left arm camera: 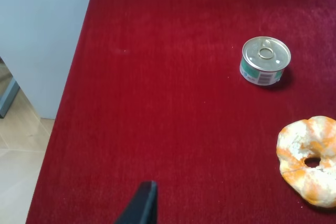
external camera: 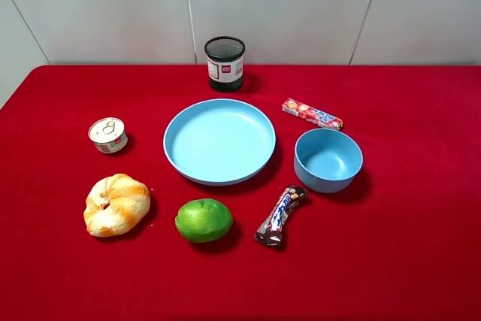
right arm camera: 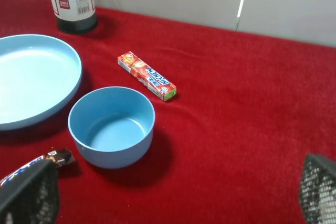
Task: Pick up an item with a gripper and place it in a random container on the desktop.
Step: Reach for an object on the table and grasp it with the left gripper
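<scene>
The small tin can (external camera: 108, 134) with a silver pull-tab lid and a white and green label stands upright on the red cloth (external camera: 406, 246) at the left. It also shows in the left wrist view (left arm camera: 265, 60), well away from the one black finger (left arm camera: 143, 203) seen there. The large shallow light blue plate (external camera: 219, 140) lies empty in the middle; its rim shows in the right wrist view (right arm camera: 31, 77). My right gripper (right arm camera: 176, 192) is open and empty, its mesh-padded fingertips apart high above the table. No arm shows in the high view.
A croissant (external camera: 116, 204) and a green lime (external camera: 204, 219) lie at the front left. A black mesh cup (external camera: 225, 63) stands at the back. A smaller blue bowl (external camera: 328, 159), a candy stick (external camera: 312, 113) and a chocolate bar (external camera: 279, 216) lie to the right. The table's left edge (left arm camera: 58, 108) is close.
</scene>
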{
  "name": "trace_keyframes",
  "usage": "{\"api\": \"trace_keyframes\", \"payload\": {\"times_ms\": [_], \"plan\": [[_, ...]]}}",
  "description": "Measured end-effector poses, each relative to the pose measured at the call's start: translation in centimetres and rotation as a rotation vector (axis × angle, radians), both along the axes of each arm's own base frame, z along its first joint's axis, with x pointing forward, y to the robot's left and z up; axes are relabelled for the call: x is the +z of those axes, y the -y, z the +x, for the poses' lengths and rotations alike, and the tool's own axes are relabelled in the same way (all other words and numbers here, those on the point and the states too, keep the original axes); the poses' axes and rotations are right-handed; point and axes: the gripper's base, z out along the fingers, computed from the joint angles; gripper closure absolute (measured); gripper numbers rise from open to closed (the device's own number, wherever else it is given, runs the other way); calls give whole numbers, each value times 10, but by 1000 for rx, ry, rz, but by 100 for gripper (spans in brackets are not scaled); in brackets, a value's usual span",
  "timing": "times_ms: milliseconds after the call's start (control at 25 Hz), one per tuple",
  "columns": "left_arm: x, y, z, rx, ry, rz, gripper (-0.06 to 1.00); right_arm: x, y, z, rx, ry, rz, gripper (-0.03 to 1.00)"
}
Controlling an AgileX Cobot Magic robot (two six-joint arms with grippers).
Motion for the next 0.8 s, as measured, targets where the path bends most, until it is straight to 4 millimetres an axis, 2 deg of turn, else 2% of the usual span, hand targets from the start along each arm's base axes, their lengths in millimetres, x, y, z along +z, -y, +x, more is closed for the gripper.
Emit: {"api": "trace_keyframes", "payload": {"times_ms": [800], "plan": [[0,0,0,0,0,0,-4,0,0,0,0,0,0,27]]}}
